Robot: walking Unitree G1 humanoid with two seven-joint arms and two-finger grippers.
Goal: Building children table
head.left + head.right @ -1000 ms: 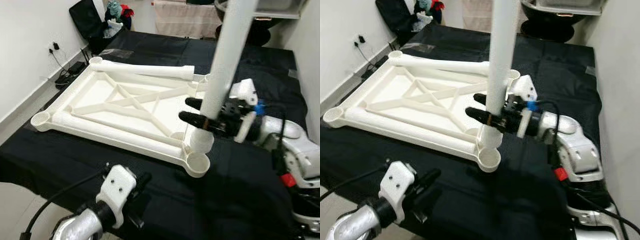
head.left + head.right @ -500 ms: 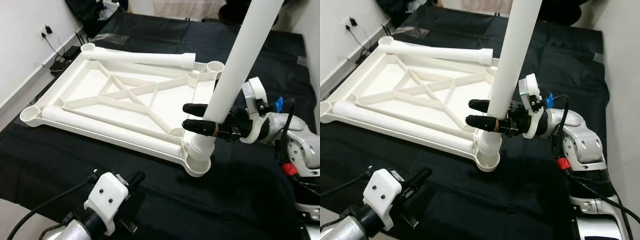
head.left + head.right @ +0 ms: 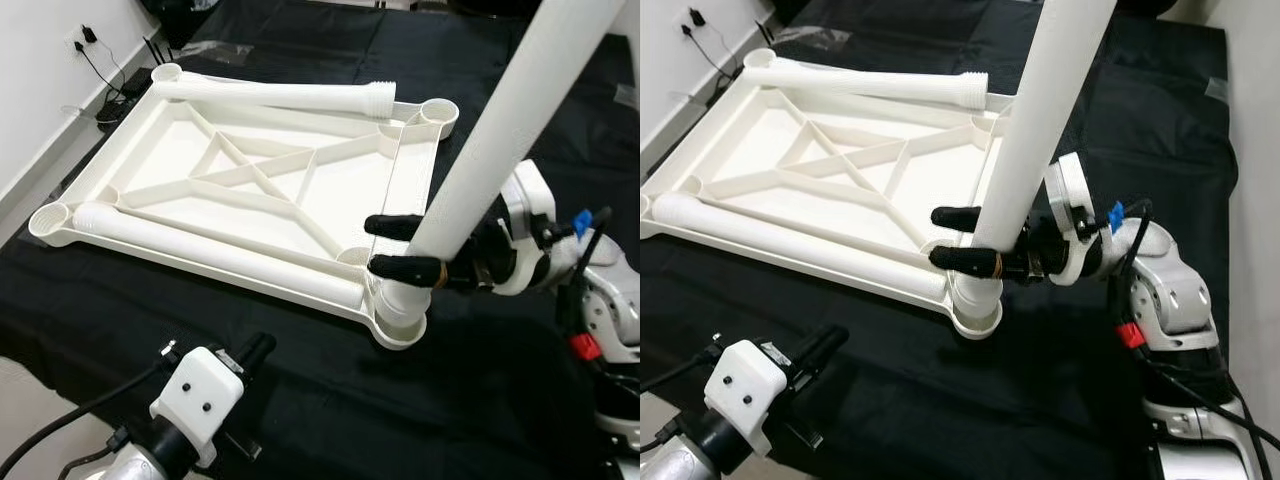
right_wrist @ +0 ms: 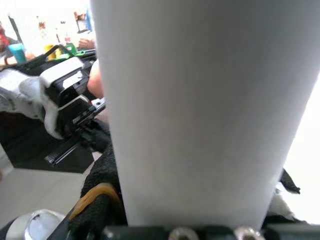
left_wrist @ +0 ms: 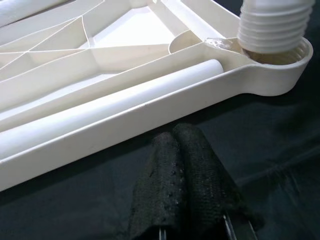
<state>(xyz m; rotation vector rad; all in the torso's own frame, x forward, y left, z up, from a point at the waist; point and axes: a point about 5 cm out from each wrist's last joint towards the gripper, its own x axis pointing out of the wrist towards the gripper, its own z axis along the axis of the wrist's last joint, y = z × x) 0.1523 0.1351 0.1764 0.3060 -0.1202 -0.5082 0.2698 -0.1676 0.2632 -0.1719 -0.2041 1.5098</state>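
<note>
White plastic tabletop [image 3: 250,190], laid underside-up on a black cloth [image 3: 300,400], was shown with a round socket at each corner. Just above the near-right socket [image 3: 400,325] was the ribbed, threaded end of a long white leg [image 3: 490,150], which was pinched low on its shaft by the right gripper [image 3: 400,248], one black finger on each side. The leg was seen leaning, not upright, w/ its top tilted toward the robot's right.

Risk, as judged: because the leg was tilted, the thread could be cross-started or jammed if put in and turned now; the light tabletop could also be lifted or slid on the cloth by sideways force, since nothing was pressing it down. A slip of the smooth shaft through the fingers was also thought possible.

Contents: two loose legs were lying inside the ribbed tray of the underside, one along the far edge [image 3: 270,95] and one along the near edge [image 3: 220,250]. The far-right socket [image 3: 438,112] and the left sockets appeared unfilled.

The left gripper [image 5: 190,150] was held low, near the tabletop's front edge, fingers pressed together and holding nothing.
</note>
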